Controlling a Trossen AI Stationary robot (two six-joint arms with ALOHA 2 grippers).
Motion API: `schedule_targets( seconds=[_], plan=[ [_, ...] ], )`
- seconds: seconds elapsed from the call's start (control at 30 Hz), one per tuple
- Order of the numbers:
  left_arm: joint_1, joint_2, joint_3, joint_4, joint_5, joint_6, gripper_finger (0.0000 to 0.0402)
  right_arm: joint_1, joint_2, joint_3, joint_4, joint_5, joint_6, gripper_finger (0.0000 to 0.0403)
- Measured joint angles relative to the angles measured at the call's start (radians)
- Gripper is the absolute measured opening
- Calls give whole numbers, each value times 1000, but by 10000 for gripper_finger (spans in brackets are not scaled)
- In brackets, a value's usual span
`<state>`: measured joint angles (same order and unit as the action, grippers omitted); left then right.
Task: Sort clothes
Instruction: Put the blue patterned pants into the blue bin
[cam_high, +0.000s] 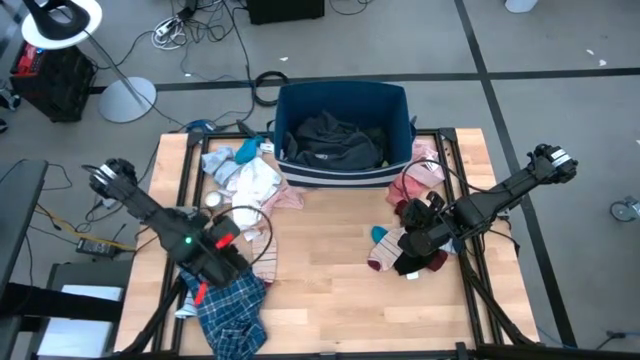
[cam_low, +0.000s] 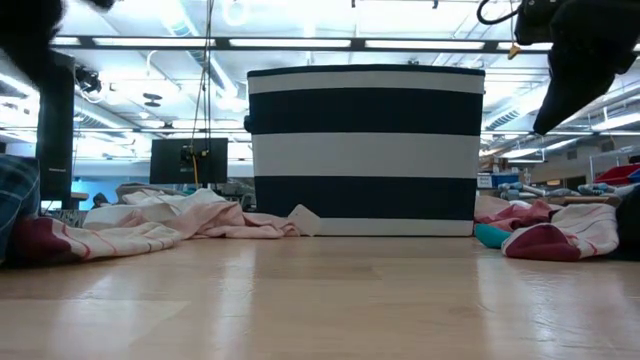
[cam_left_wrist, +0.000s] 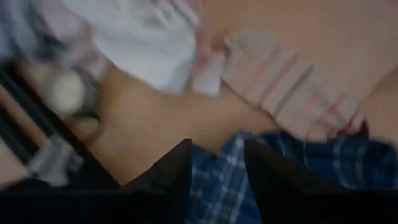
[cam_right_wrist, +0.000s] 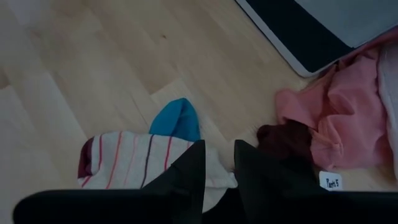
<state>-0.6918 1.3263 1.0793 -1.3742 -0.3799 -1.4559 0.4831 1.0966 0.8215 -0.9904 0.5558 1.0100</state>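
Observation:
My left gripper (cam_high: 225, 262) is at the table's near left, part open above the blue plaid shirt (cam_high: 235, 310). A striped pale piece (cam_left_wrist: 292, 81) and a white piece (cam_left_wrist: 143, 43) lie beyond it. My right gripper (cam_right_wrist: 216, 146) hovers over the pile at the right, fingers a little apart and empty, above a striped sock (cam_right_wrist: 130, 158) with a maroon toe (cam_right_wrist: 177, 118). In the low view it (cam_low: 547, 125) stands clear above the socks (cam_low: 560, 238). White and pink pieces (cam_high: 250, 180) lie at the far left by the bin (cam_high: 345, 100). My left gripper has plaid cloth (cam_left_wrist: 217, 186) below its two fingers, coming at it from above at a slant. How many layers, if any, it has between them cannot be told. The shirt (cam_low: 15, 200) lies below the gripper and its lower part lies bunched at the table's near left edge (cam_high: 240, 330).
The dark blue bin with a white stripe (cam_low: 365, 150) stands at the far middle with dark garments (cam_high: 335, 140) inside. Pink cloth (cam_right_wrist: 339, 118) and a maroon piece (cam_right_wrist: 289, 140) lie right of the bin. The table's middle (cam_high: 320, 260) is bare wood.

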Motion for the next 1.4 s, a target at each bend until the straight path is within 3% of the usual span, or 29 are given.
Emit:
schedule_targets(
  seconds=[0.23,0.5,0.6,0.67,0.73,0.83,1.13,1.4],
  plan=[
    [-60,-105,-282,331,68,-94,151,0,0,0,10,-1,-6,84],
    [-61,-111,-581,743,245,-124,150,0,0,0,10,-2,-11,84],
    [-61,-118,-643,883,298,-190,123,-1,0,0,10,-1,-18,84],
    [-63,-124,-641,872,300,-191,75,-1,0,0,11,-1,-19,84],
    [-63,-142,-615,838,281,-142,23,-2,0,0,13,1,-19,84],
    [-59,-175,-529,692,215,-121,7,-3,0,0,14,3,-19,84],
    [-61,-194,-95,206,-9,-44,1,-7,0,0,20,5,-19,84],
    [-52,-194,225,63,-295,155,1,-8,0,0,23,7,-21,84]
  ],
)
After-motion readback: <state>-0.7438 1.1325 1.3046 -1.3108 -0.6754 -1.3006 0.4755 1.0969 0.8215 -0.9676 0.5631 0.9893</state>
